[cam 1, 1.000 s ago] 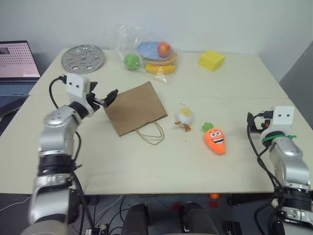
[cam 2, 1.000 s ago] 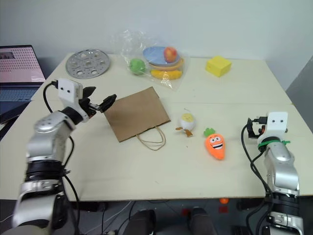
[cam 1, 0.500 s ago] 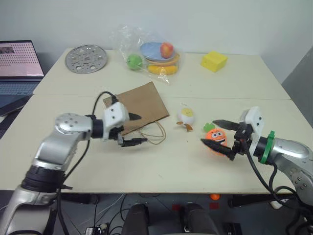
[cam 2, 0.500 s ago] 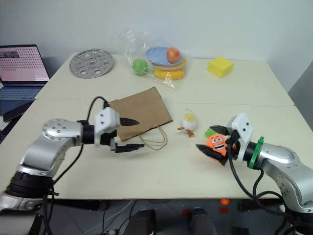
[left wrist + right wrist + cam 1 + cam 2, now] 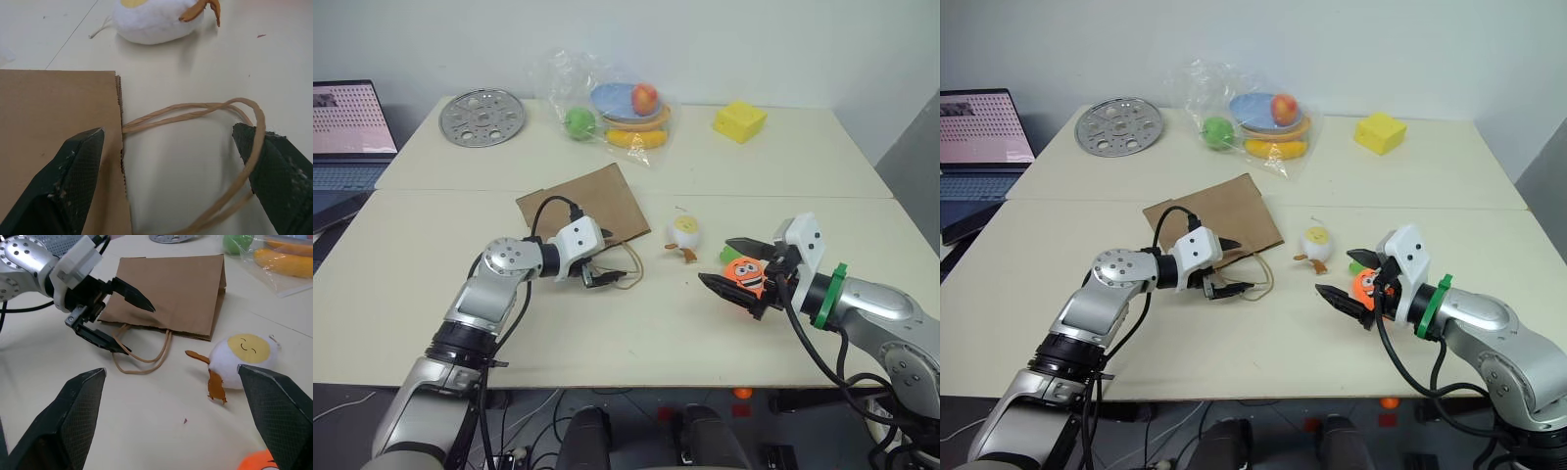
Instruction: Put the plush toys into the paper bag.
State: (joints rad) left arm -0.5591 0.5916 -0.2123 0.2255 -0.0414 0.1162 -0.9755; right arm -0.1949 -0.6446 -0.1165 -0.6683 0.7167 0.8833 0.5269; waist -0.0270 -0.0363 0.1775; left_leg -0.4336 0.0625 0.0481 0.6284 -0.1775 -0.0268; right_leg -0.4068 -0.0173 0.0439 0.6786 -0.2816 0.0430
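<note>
The flat brown kraft paper bag point(image 5: 583, 201) is lying on its side near the middle of the cream table point(image 5: 773, 166), its mouth facing the near edge and its thin tan twine loop handles point(image 5: 625, 270) trailing out onto the tabletop. The left gripper point(image 5: 598, 264) is hovering low at that mouth with its two black fingers spread wide apart; in the left wrist view one finger point(image 5: 73, 171) is sitting over the bag's brown paper and the other has its tip inside the twine loop, with nothing clamped between them.

To the right of the bag, the small white-and-yellow round plush toy with orange feet point(image 5: 685, 235) is resting on the table, apart from the bag. Further right and nearer, the orange carrot plush toy with a cartoon face and green leaves point(image 5: 742, 271) is lying on the table. The right gripper point(image 5: 730, 263) is reaching at it from the right, fingers wide apart and held above the carrot, not closed on it.

At the far side, a clear plastic bag of toy fruit point(image 5: 612, 108), a yellow foam block point(image 5: 739, 121) and a round perforated metal disc point(image 5: 481, 117) are sitting. An open laptop point(image 5: 350, 127) is standing at the far left.
</note>
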